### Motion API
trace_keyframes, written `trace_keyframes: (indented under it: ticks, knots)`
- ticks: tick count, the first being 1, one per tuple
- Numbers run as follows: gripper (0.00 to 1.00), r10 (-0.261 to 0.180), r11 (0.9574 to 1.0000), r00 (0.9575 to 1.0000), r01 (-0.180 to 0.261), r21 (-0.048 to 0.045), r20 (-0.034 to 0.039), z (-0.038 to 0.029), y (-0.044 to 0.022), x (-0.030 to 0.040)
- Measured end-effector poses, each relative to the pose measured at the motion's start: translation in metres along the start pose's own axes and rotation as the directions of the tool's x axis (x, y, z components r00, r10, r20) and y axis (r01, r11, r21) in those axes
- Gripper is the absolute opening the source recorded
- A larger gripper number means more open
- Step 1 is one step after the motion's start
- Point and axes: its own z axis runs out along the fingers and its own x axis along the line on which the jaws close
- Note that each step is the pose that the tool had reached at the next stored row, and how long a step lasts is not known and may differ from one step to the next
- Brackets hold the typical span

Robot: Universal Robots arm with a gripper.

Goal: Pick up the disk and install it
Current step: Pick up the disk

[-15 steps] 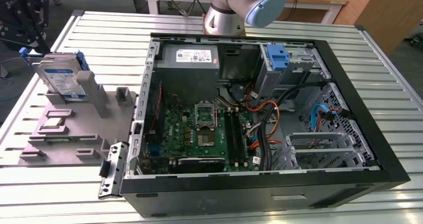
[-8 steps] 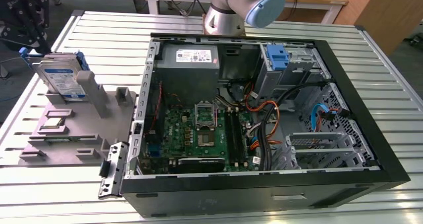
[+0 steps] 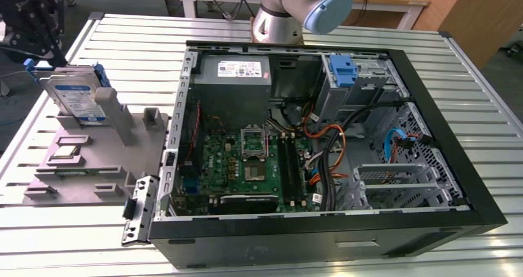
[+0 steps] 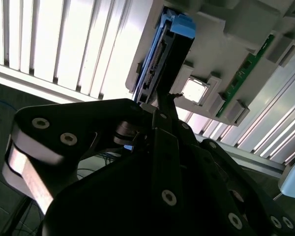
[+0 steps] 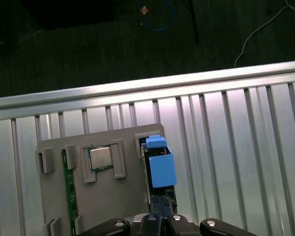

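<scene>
The disk (image 3: 78,96), silver with a white-and-blue label and a blue frame, stands on edge in a slot of the grey holder (image 3: 90,160) at the exterior view's left. My black gripper (image 3: 57,59) hangs over the disk's far end, right at its blue edge. In the second wrist view the gripper (image 4: 166,101) sits at the end of the disk (image 4: 157,54), whose connector side shows. In the first wrist view the disk (image 5: 160,167) runs edge-on up from the gripper (image 5: 162,216). Whether the gripper touches the disk cannot be told.
The open computer case (image 3: 457,185) lies at the exterior view's right, with a blue-latched drive bay (image 3: 343,72) at its far corner. A processor chip (image 5: 101,157) and a green memory stick (image 5: 69,187) also sit in the holder. The ribbed metal table's edge (image 5: 137,88) is close by.
</scene>
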Motion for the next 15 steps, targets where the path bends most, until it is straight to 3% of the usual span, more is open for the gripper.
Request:
trace_keyframes:
  ticks: [6, 15]
  knots:
    - [0.10, -0.038, 0.9993, 0.9993, 0.038, -0.0026, 0.0052, -0.0004, -0.0003, -0.0001]
    - [0.10, -0.042, 0.9991, 0.9991, 0.042, -0.0026, 0.0051, -0.0008, -0.0003, -0.0001]
